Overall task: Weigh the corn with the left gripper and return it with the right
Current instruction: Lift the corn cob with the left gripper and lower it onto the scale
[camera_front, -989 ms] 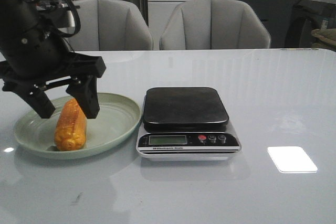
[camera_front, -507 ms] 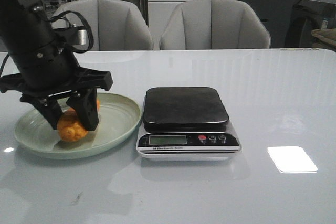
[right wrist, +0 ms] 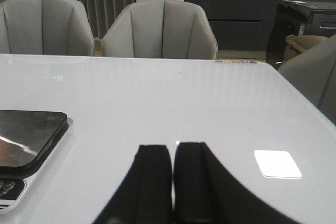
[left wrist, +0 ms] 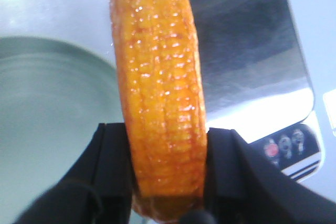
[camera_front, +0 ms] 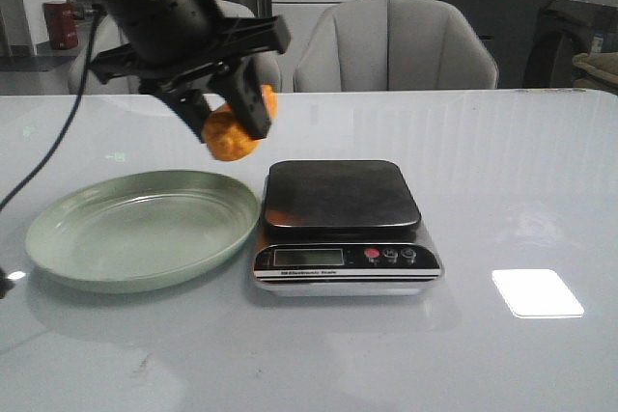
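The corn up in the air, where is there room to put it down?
The scale's dark platform is bare, and so is the green plate beside it. The table right of the scale is bare too. Scale and plate sit close together.

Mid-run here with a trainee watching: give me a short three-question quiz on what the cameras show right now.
1. True or false: the corn is resting on the scale.
2. Which gripper holds the corn: A) left gripper, B) right gripper, C) neither?
3. Fill in: the plate sits to the ____ of the scale in the front view.

Key:
1. False: it hangs in the air, clamped between the fingers, above the gap between plate and scale.
2. A. The right gripper is shut and holds nothing.
3. Left.
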{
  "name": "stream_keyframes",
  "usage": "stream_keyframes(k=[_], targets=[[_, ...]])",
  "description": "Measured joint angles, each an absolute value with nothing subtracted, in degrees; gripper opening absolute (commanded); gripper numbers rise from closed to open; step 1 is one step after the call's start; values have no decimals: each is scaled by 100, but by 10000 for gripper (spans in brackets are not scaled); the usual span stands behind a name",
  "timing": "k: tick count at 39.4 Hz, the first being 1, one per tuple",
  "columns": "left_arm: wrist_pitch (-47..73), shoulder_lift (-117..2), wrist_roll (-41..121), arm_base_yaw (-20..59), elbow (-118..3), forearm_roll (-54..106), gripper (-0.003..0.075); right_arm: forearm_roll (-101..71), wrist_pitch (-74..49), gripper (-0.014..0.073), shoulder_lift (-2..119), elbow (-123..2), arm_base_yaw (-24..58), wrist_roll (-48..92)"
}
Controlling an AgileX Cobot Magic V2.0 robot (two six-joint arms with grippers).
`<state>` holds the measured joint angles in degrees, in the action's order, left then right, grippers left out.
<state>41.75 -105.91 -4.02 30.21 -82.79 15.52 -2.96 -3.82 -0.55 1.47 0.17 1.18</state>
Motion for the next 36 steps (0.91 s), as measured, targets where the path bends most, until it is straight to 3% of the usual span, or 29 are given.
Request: stream_keyframes(k=[7, 10, 17, 19, 36], targets=[[4175, -10981, -402, 3407, -8550, 1731, 155, -296, -382, 186, -55, 147, 17, 118], [4144, -11180, -402, 3501, -8607, 1787, 227, -296, -382, 186, -55, 147, 17, 118], [3927, -11466, -402, 3567, -8620, 2064, 487, -296, -382, 186, -55, 147, 17, 118], [3866, -11521, -402, 3567, -8620, 2132, 521, -296, -382, 186, -55, 147, 17, 118], [4031, -11272, -393, 3567, -8621, 1972, 531, -296, -382, 186, -55, 147, 17, 118]])
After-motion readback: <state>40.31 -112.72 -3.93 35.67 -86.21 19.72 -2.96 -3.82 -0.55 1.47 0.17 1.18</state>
